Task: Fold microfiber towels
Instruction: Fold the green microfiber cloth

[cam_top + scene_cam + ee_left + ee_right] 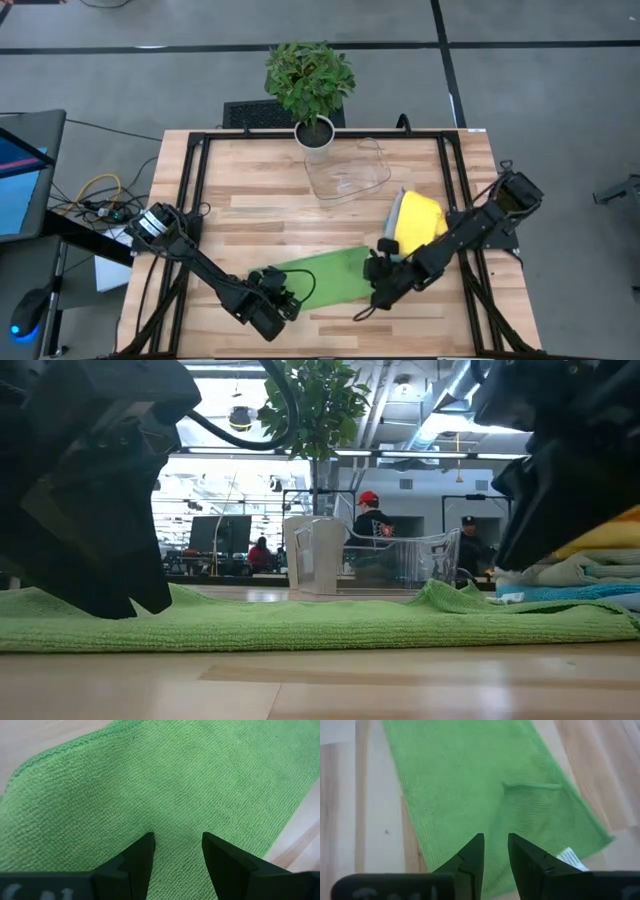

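A green microfiber towel lies as a long strip on the wooden table near its front edge. My left gripper is open over the strip's left end, its fingers reaching down to the cloth. My right gripper hangs above the strip's right end, open by a narrow gap with nothing between its fingers. A small flap is folded over at that end, and a white label sticks out at the corner. Other towels sit in a stack, yellow on top. My left gripper sets its two open fingertips on the top face of the green towel near its left end. It comes from above, slanting down. Nothing is pinched between the fingers. The towel lies flat on the table.
A clear plastic tray and a potted plant stand at the table's far middle. The towel stack is just right of my right gripper. Bare wood shows between the strip and the tray. People show in the room behind.
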Robot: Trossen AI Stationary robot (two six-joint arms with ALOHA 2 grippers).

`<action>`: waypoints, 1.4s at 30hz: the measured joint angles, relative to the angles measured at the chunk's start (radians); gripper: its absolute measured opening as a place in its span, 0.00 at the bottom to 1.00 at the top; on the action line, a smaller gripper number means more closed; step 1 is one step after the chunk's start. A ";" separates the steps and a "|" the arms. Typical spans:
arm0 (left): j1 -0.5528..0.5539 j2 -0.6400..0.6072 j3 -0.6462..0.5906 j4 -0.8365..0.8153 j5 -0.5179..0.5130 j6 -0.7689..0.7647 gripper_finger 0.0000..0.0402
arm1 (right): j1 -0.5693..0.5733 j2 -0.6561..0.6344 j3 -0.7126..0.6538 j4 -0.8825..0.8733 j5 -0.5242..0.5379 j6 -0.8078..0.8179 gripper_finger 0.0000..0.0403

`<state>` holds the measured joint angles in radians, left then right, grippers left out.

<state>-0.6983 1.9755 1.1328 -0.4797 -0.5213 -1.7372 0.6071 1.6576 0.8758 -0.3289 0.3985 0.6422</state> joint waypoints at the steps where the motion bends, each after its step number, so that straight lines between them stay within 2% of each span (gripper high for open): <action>1: 0.000 0.000 0.000 0.000 -0.001 -0.001 0.41 | 0.002 0.012 0.000 0.011 0.001 -0.003 0.28; 7: -0.002 0.000 -0.001 0.002 -0.007 -0.004 0.41 | -0.004 0.099 0.005 0.154 -0.006 -0.040 0.28; 18: -0.006 0.001 -0.002 0.004 -0.020 -0.002 0.41 | -0.095 0.120 0.045 0.147 0.000 -0.043 0.28; 32: -0.010 0.002 -0.002 0.003 -0.031 0.001 0.41 | -0.131 0.164 0.044 0.143 -0.003 -0.045 0.27; 35: -0.010 0.002 -0.002 0.003 -0.032 0.001 0.41 | -0.140 0.164 0.044 0.120 -0.007 -0.031 0.21; 39: -0.010 0.002 -0.002 0.003 -0.033 0.001 0.41 | -0.146 0.154 0.045 0.091 -0.022 -0.023 0.05; 42: -0.010 0.002 -0.002 0.003 -0.034 0.008 0.41 | -0.150 0.153 0.045 0.072 -0.041 0.006 0.04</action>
<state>-0.7086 1.9778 1.1313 -0.4766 -0.5552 -1.7290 0.4568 1.8108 0.9207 -0.2571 0.3572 0.6485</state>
